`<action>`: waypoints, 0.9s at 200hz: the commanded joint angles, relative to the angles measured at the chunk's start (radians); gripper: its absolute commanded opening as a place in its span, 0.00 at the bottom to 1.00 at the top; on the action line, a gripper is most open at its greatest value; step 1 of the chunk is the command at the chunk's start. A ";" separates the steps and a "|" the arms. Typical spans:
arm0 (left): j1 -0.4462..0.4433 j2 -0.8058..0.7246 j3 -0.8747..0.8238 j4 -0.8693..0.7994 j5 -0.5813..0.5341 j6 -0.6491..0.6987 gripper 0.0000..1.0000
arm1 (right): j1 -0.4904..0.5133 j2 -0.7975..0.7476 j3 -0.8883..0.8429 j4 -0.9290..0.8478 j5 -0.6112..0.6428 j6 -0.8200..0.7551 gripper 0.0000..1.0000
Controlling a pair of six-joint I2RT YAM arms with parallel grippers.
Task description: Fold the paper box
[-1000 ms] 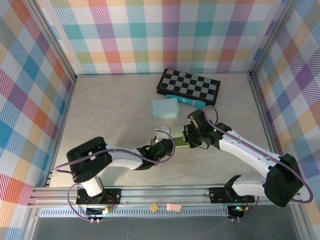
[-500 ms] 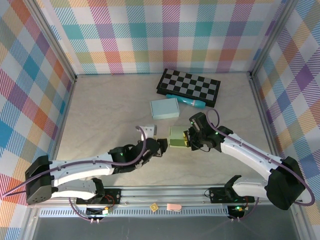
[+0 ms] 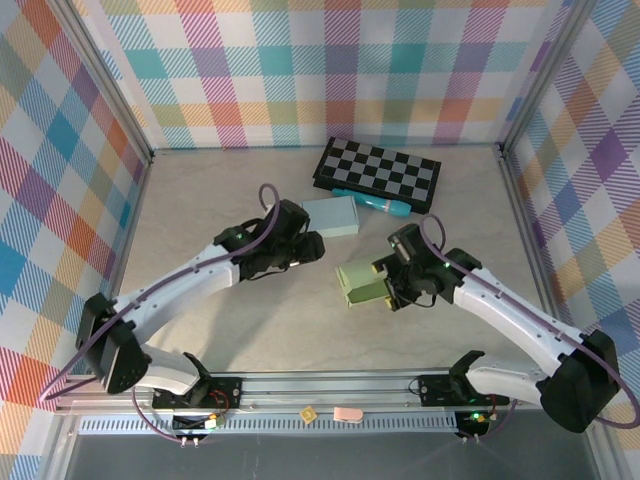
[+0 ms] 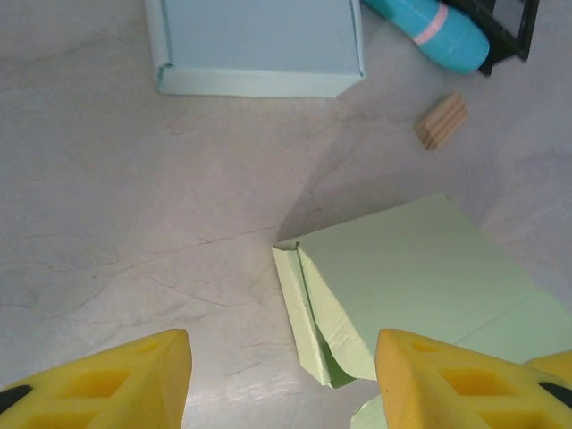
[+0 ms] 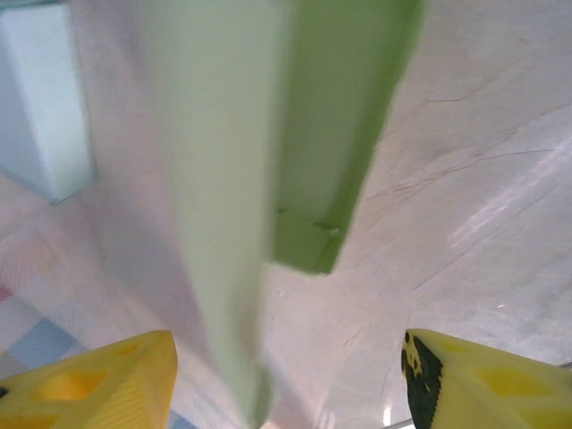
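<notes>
Green paper box (image 3: pixel 360 285) lay partly folded on the tabletop (image 3: pixel 200 210), a little right of centre. The right gripper (image 3: pixel 390 288) sat at its right side with jaws apart. In the wrist view a blurred green panel stood between the yellow fingers (image 5: pixel 98 375), seemingly touching neither. The left gripper (image 3: pixel 312 248) hovered up and to the left of the box, jaws parted on nothing. Just behind it lay a pale-blue box (image 3: pixel 329 216). Beyond that, a teal bottle (image 3: pixel 375 202) rested against a chessboard (image 3: pixel 378 172), with a small wooden block (image 4: pixel 441 120) near the bottle.
</notes>
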 commanded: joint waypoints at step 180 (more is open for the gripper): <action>-0.077 0.118 -0.035 0.085 0.145 -0.549 0.60 | -0.355 0.408 0.499 -0.381 -0.142 -1.267 0.65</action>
